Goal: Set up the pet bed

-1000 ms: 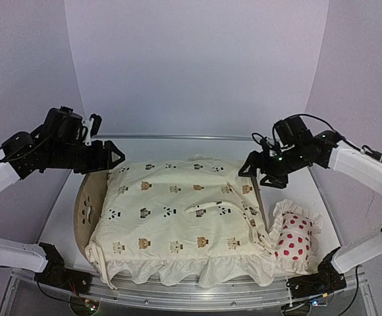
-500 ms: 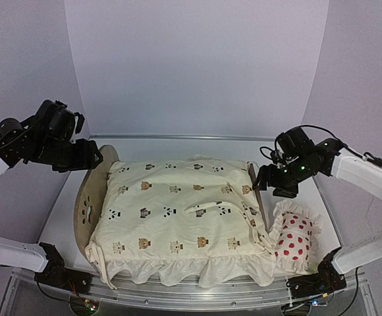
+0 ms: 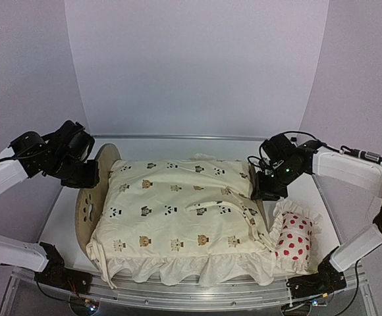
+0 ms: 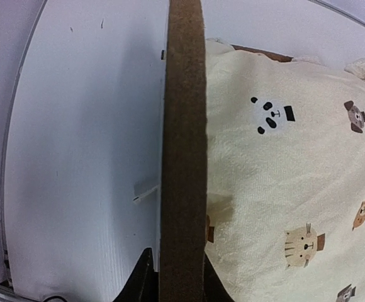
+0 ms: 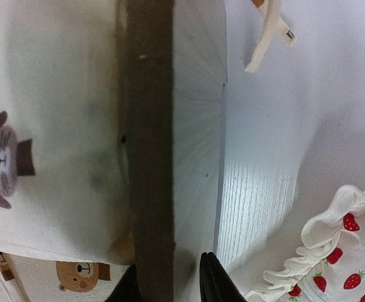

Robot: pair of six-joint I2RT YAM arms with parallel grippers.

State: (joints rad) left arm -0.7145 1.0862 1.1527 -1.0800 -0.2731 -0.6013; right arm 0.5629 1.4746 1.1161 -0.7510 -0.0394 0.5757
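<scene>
Progress: bedding partly laid

Your light plywood pet bed frame (image 3: 89, 191) with rounded end boards stands on the white surface (image 3: 59, 214), a cream animal-print cushion (image 3: 184, 210) spread over it. Your left fingers (image 4: 143, 280) grip the left end board's edge, your right fingers (image 5: 213, 277) the right board's. Left to do, I judge: the white red-dotted pillow (image 3: 295, 238), lying just beside the bed
</scene>
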